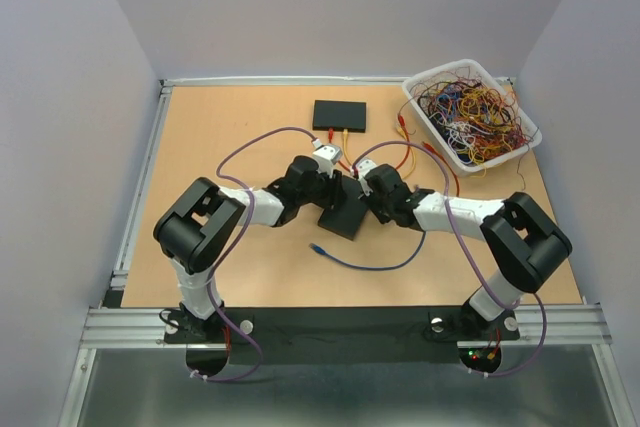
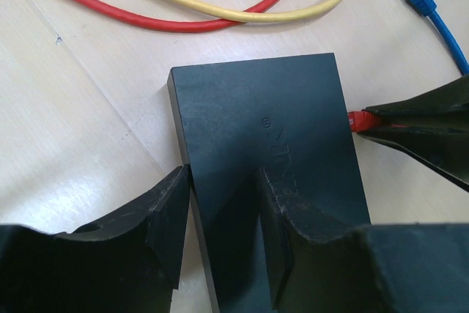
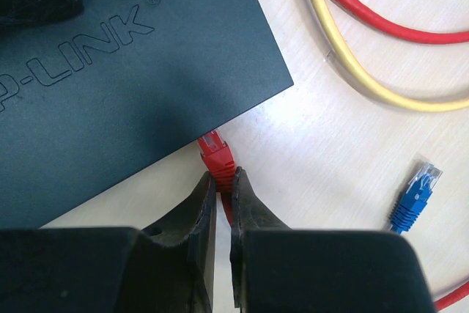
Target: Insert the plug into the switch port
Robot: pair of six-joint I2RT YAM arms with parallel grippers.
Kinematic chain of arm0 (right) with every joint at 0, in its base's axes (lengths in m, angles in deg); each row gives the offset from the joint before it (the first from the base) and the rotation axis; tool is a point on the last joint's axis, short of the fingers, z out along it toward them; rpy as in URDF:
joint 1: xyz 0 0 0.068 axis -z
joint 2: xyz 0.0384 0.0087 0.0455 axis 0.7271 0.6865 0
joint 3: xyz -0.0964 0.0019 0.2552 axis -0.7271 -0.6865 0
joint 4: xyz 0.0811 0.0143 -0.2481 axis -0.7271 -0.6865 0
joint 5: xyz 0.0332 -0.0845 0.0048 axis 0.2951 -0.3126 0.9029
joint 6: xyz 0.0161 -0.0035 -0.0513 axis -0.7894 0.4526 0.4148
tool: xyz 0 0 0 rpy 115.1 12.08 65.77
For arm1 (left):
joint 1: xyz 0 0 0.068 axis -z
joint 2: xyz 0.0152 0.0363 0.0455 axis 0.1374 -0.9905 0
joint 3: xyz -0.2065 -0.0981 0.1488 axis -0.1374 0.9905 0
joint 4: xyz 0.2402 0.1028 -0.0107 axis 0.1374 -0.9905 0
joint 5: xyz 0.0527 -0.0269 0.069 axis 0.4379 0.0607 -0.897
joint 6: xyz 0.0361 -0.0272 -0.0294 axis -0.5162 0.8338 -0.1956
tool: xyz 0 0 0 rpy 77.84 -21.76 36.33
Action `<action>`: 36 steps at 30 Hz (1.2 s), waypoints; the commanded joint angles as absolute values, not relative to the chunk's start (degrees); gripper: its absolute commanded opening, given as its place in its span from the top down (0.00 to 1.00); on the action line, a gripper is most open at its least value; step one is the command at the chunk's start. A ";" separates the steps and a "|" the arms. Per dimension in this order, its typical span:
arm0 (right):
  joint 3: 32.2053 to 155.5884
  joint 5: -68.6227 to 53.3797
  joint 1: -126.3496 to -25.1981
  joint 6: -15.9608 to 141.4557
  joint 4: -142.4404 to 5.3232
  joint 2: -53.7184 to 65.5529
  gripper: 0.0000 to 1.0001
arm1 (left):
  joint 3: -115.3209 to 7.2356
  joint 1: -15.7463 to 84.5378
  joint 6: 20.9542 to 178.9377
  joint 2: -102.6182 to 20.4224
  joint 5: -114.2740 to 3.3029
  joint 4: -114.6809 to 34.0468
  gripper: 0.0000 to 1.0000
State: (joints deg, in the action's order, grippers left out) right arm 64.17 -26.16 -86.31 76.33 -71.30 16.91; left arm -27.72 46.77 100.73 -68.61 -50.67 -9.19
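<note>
Right, status at the TP-LINK switch (image 1: 342, 215): it sits mid-counter (image 1: 200, 127) between the two arms. The left pincer (image 2: 223, 188) is clamped on it, one finger (image 2: 167, 218) against the side edge, the other on the top face by the embossed logo.

The right pincer (image 3: 223, 185) is nearly pressed together, pinching the red plug (image 3: 216, 153) by its boot. The plug's clear tip sits right at the switch's side face, close to a corner. Can't tell whether it's in a port or just touching the housing (the port face is hidden in both wrist views). The left wrist view shows the same thing: the red tip meets the switch's right edge.

Other items:
- A loose blue plug (image 3: 414, 199) lies on the counter just beside the right pincer, untouched.
- A yellow cable (image 2: 242, 14) and a red cable (image 2: 132, 14) cross beyond the switch.
- A second black switch (image 1: 339, 114) sits farther back with cables plugged in.
- A white bin (image 1: 500, 153) of tangled cables is at the far right corner.
</note>
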 commanded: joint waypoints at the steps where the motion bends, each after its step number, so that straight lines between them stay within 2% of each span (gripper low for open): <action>1: 67.04 -16.94 -88.13 71.32 -41.41 12.64 0.99 | -26.08 55.01 103.66 -70.72 -39.56 -25.36 0.53; 13: 65.37 -16.58 -89.27 65.08 -44.23 10.88 0.99 | -26.26 49.73 107.70 -67.74 -48.71 -30.20 0.40; 27: 77.05 -18.43 -92.26 58.32 -47.84 21.95 0.99 | -31.88 45.60 108.93 -66.77 -59.26 -38.02 0.40; 34: 83.12 -17.20 -92.35 56.99 -49.50 27.66 1.00 | -32.67 41.39 107.97 -64.57 -61.10 -40.83 0.34; 36: 83.48 -17.46 -92.44 56.99 -49.94 27.93 0.96 | -32.85 40.42 107.44 -63.96 -61.90 -41.63 0.32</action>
State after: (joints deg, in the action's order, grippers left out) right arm 76.76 -21.04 -90.37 60.63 -66.55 29.00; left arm -33.23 39.77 107.72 -64.19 -64.83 -30.50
